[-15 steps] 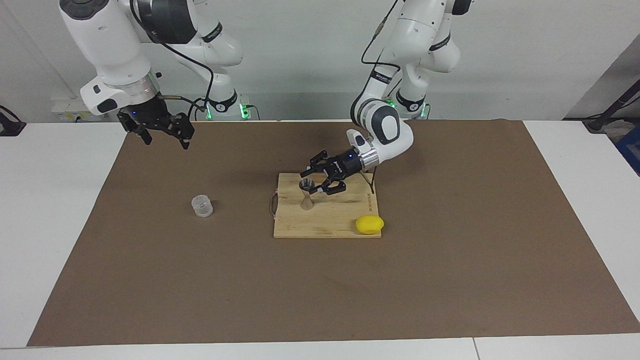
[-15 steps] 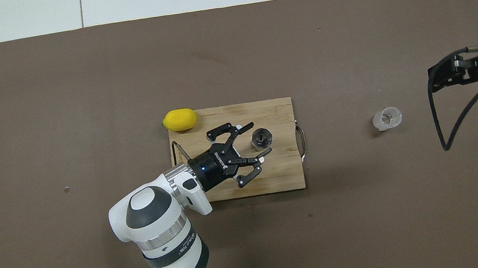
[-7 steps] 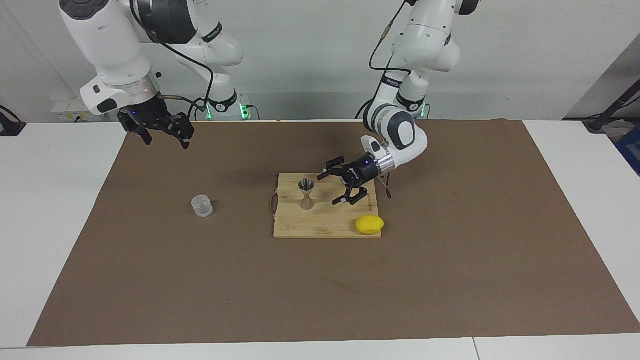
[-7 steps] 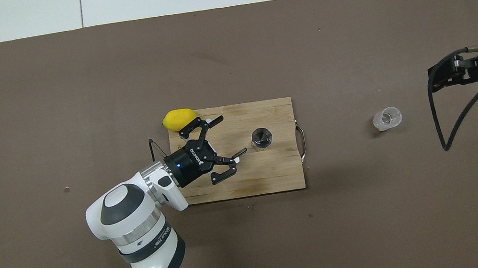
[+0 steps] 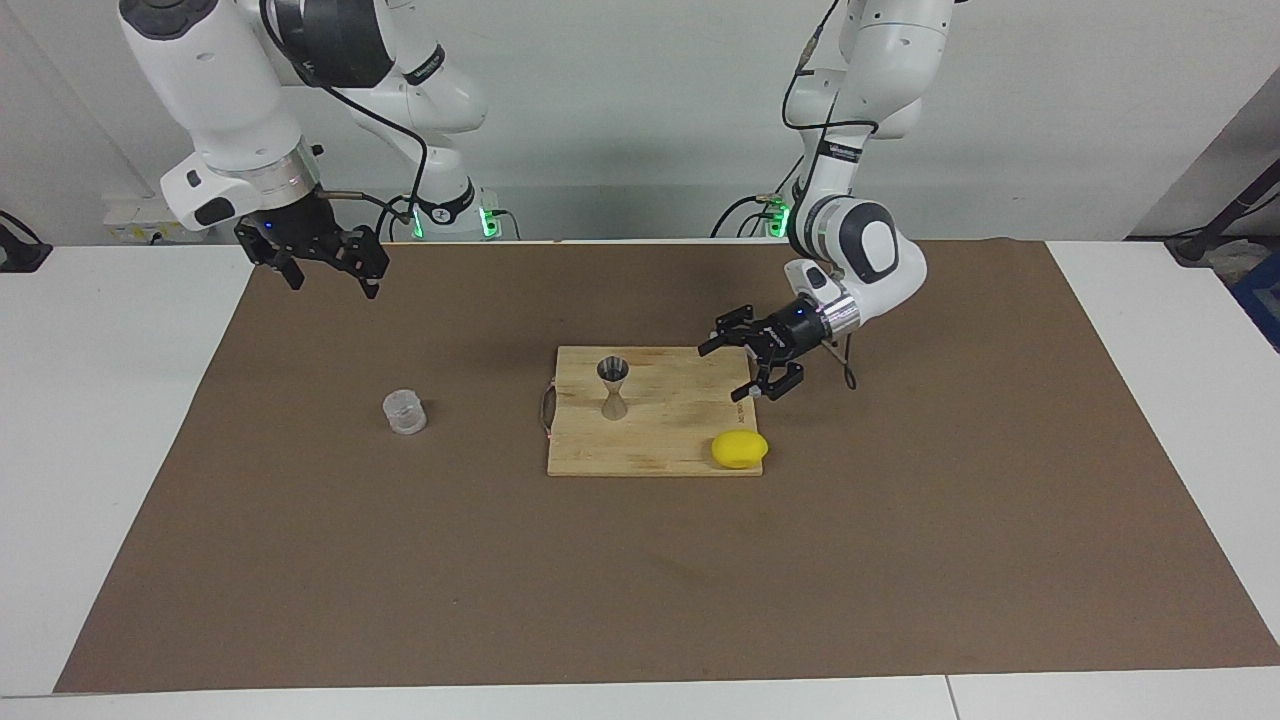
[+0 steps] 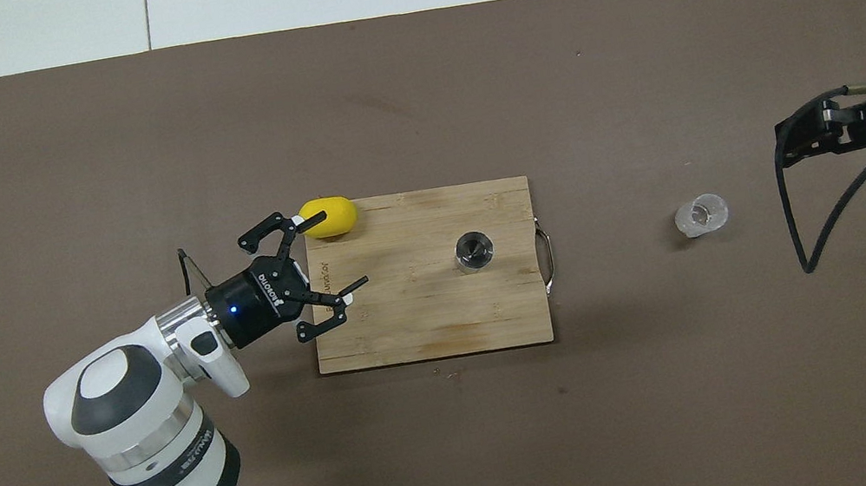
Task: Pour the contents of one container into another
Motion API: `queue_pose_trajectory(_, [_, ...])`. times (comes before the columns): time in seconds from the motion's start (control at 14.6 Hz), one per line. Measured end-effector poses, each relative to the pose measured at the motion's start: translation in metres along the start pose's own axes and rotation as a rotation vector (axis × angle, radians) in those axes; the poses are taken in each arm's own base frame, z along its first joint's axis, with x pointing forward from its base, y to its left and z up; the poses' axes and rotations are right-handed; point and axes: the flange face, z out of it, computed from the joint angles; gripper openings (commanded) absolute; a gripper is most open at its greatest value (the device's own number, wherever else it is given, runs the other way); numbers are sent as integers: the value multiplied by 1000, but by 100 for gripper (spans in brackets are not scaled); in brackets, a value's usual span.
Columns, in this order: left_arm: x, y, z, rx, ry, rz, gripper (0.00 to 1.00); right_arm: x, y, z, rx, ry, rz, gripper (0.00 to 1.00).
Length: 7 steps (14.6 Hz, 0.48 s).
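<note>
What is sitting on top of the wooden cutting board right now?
The metal jigger stands upright on the cutting board, and the lemon rests at its corner, partly overhanging. The open left gripper hangs over the board's edge, touching nothing. Whatever the jigger holds cannot be seen.

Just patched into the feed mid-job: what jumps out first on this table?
The bright yellow lemon at a corner of the bamboo cutting board draws the eye, with the silver hourglass metal jigger upright on the board. The left gripper hangs over the board's edge, jaws open. The small clear squat cup stands alone toward the right arm's end.
</note>
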Motion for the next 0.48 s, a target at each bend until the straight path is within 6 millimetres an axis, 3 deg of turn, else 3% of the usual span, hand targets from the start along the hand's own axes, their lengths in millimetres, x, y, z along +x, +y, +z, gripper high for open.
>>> queue_pose_trajectory(0.27, [-13,-27,-54,-81,-45,86,100,0,0,0,0,0,0,100])
queue_pose_trajectory(0.48, [-25,-49,-107,-154,-92,145,100,0,0,0,0,0,0,100])
